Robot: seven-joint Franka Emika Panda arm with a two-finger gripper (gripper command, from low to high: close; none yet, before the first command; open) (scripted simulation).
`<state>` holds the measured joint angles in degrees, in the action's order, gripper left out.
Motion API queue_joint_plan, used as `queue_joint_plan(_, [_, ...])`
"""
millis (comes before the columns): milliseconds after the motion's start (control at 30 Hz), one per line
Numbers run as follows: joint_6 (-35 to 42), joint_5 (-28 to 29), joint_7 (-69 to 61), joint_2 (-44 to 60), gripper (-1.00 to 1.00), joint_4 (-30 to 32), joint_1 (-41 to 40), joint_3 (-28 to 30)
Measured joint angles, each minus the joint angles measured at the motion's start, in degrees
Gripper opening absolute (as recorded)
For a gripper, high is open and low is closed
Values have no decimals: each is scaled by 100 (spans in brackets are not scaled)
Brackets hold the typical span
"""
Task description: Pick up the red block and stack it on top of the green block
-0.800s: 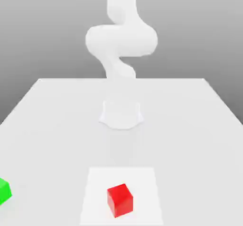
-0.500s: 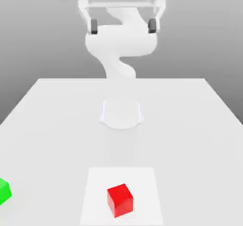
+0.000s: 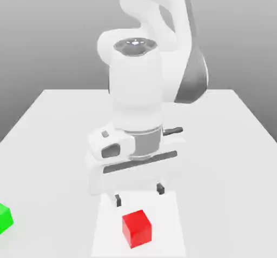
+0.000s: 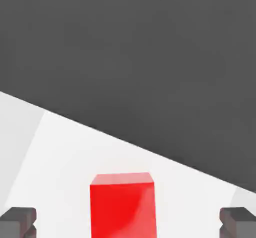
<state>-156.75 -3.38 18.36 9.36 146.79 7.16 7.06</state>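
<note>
While the white arm's pincer [image 3: 139, 194] hovers wide open just above the small glossy red cube [image 3: 136, 228] on the white counter [image 3: 216, 143], it should descend straight, centring fingers [image 4: 19, 221] around it.

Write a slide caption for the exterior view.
Open gripper poised just above the red block; green block sits apart at the view's left edge.

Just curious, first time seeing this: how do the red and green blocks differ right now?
The red block is red and sits on a paler square patch under the gripper; the green block is green, off at the exterior view's left edge. Both rest on the table.
</note>
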Motion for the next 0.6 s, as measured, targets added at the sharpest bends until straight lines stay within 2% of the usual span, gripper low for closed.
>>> queue_joint_plan(133, [-667,-212,-196,829,0,-95,-132,-177])
queue_joint_plan(167, [-793,-260,-232,980,-100,-117,-164,-219])
queue_joint_plan(400, [-794,-246,-222,989,-100,-117,-176,-229])
queue_joint_plan(600, [94,39,75,17,-100,-31,-167,20])
